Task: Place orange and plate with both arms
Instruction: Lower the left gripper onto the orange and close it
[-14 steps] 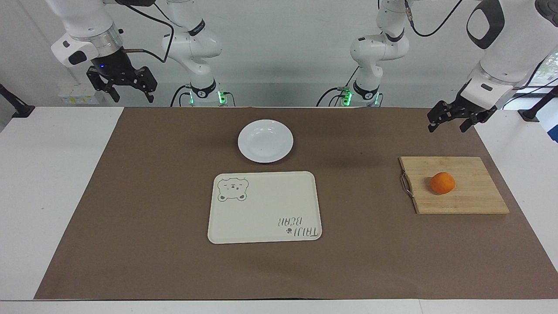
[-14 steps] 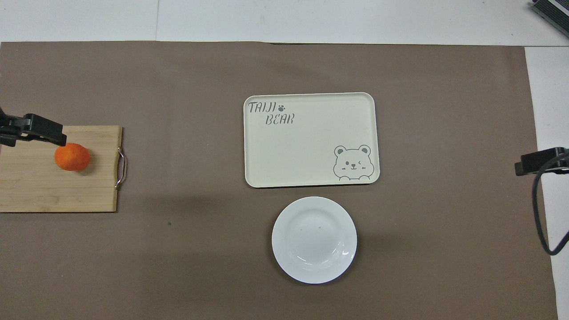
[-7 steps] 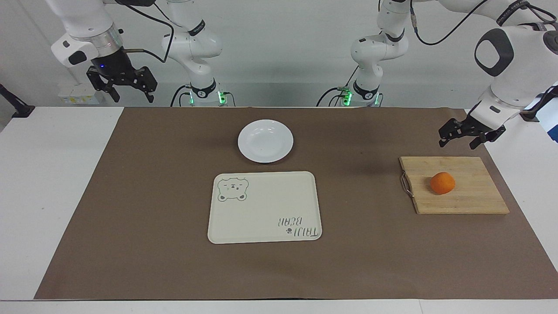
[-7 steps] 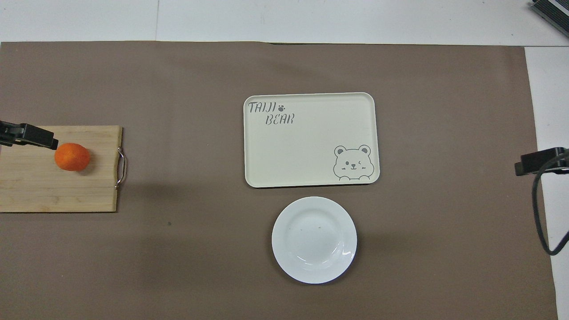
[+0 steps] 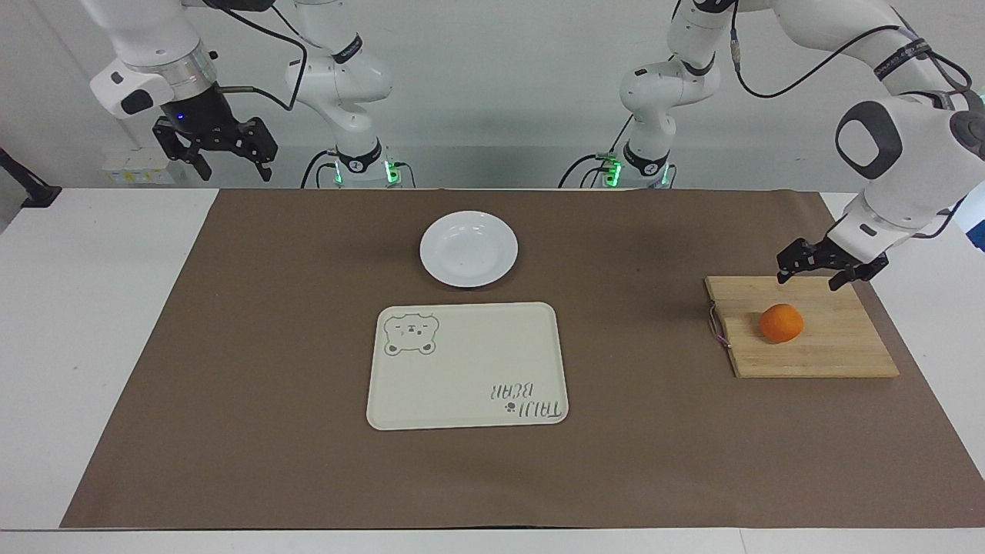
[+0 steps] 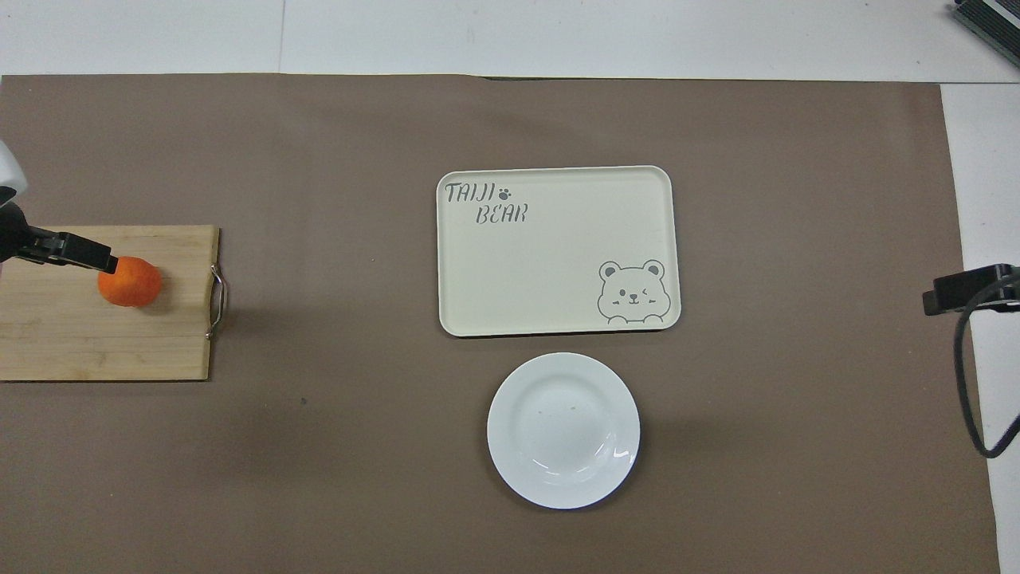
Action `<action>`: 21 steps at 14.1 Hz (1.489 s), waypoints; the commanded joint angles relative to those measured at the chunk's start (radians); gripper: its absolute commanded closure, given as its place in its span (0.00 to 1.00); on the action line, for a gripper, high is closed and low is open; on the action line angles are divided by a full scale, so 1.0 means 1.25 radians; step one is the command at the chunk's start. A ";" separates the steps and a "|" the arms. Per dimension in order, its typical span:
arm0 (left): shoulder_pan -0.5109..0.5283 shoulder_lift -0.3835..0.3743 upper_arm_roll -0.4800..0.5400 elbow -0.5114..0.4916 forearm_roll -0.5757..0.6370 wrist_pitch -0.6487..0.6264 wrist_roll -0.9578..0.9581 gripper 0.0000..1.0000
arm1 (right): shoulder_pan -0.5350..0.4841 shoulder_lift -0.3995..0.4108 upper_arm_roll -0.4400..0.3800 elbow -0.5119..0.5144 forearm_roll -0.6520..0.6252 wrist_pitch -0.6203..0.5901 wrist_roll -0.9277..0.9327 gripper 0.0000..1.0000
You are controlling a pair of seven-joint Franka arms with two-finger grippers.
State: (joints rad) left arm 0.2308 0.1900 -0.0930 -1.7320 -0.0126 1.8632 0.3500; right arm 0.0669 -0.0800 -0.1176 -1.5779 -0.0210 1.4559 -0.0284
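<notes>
The orange sits on a bamboo cutting board at the left arm's end of the table; it also shows in the overhead view. My left gripper hangs open and empty well above the board's half farther from the robots, close to the orange and apart from it. One of its fingers reaches the orange's edge in the overhead view. The white plate lies empty mid-table near the robots. My right gripper waits open and empty, raised high at the right arm's end.
A cream bear tray lies empty beside the plate, farther from the robots. A brown mat covers most of the table. The board has a metal handle on its tray-side edge.
My left gripper has come down and moved over the cutting board toward the orange. The right arm, orange, plate and tray have not moved.
</notes>
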 commanded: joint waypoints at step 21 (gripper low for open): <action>0.041 0.077 -0.007 -0.147 -0.011 0.271 0.076 1.00 | -0.008 0.000 0.005 0.007 0.012 -0.006 0.003 0.00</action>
State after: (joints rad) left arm 0.2792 0.2966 -0.0959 -1.9448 -0.0127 2.2238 0.4306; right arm 0.0669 -0.0800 -0.1176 -1.5779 -0.0210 1.4559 -0.0284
